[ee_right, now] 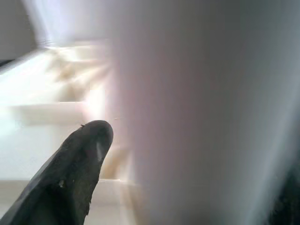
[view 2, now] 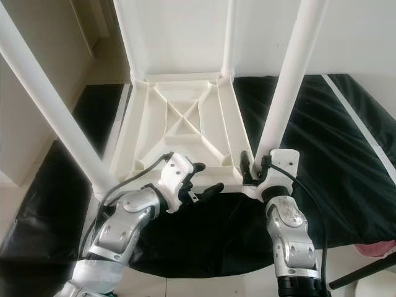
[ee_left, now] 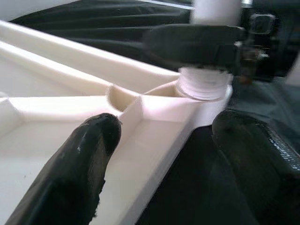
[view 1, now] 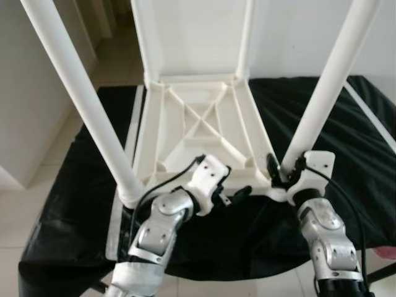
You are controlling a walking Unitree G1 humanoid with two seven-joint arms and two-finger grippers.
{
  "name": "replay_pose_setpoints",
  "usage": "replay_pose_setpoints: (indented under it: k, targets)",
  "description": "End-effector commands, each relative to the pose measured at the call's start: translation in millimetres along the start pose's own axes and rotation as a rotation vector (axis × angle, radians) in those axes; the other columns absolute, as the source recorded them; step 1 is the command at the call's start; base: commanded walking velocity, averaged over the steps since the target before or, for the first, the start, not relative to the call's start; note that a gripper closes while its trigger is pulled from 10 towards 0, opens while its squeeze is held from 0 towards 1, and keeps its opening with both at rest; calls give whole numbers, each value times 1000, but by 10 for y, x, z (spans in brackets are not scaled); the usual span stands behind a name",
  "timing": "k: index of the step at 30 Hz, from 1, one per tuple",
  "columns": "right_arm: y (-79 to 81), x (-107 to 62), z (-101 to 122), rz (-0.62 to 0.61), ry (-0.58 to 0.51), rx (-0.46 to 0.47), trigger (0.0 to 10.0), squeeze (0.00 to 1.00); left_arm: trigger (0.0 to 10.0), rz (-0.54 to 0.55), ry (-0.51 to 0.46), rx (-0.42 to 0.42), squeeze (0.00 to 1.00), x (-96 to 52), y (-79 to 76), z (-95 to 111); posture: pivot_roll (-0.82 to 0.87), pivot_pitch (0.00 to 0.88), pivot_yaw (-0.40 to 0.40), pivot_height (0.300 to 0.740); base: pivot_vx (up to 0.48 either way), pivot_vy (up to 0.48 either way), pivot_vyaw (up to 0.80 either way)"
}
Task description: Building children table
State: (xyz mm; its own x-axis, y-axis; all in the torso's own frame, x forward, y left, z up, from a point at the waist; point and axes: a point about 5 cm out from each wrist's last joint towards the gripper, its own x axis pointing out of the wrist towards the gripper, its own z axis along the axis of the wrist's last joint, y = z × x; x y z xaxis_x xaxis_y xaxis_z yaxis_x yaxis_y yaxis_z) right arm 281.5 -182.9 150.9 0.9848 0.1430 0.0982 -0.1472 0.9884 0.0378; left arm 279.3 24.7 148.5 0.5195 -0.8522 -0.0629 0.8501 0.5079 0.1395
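Tiled floor, white walls, black cloth (view 1: 346, 130) spread underneath as work surface. White plastic tabletop (view 1: 198, 124) lying upside down on it, ribbed underside facing up.

Left to right: near-left leg (view 1: 80, 93) standing in its corner socket, just outboard of left arm, untouched. Left gripper (view 1: 230, 193) at near edge of tabletop, fingers spread apart, holding nothing; left wrist view puts one finger (ee_left: 79, 164) over inner tray side of rim, other finger (ee_left: 262, 159) outside over cloth, rim between them, contact unclear. Far legs: far-left leg (view 1: 141, 31) and far-right leg (view 1: 247, 34) upright at back corners, well beyond both grippers. Near-right leg (view 1: 328, 80) rising from corner socket directly ahead of left gripper; threaded end (ee_left: 202, 86) seen above socket lip in left wrist view, so judged not fully screwed home. Right gripper (view 1: 286, 167) closed around base of near-right leg, just above socket; right wrist view mostly blurred leg surface plus one fingertip (ee_right: 89, 140).

Progress, judged: all four legs in place, three apparently seated, fourth being tightened. Left to do: finish turning near-right leg until threads disappear, release, flip table upright. Pink object (view 1: 385, 252) at far right, outboard of right arm, unidentified.
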Motion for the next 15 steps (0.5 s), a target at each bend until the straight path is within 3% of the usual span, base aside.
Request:
replay_pose_setpoints:
  k: [1,3,4,5,7,12,15]
  targets:
    - [2,-4,-8,30,4,21,10000,0,10000,-80,3,13,0,-18,-59,-12,-88,8,32,740,0,0,0]
    - [-37,-25,-35,244,35,-1,10000,0,10000,-127,24,48,0,-24,-120,-53,-78,2,23,740,0,0,0]
    - [-37,-25,-35,244,35,-1,10000,0,10000,-127,24,48,0,-24,-120,-53,-78,2,23,740,0,0,0]
    - [-88,-64,-75,380,75,8,10000,0,10000,-135,37,73,0,-12,-122,-63,-73,0,23,740,0,0,0]
    - [-112,-76,-85,410,86,13,10000,0,10000,-131,37,74,0,-6,-115,-60,-72,0,23,740,0,0,0]
    - [-281,23,-77,472,133,-165,10000,0,10000,-115,17,53,0,14,-98,-17,-72,0,23,740,0,0,0]
    - [-312,53,-83,485,148,-191,10000,0,10000,-121,18,55,0,16,-109,-19,-71,0,25,740,0,0,0]
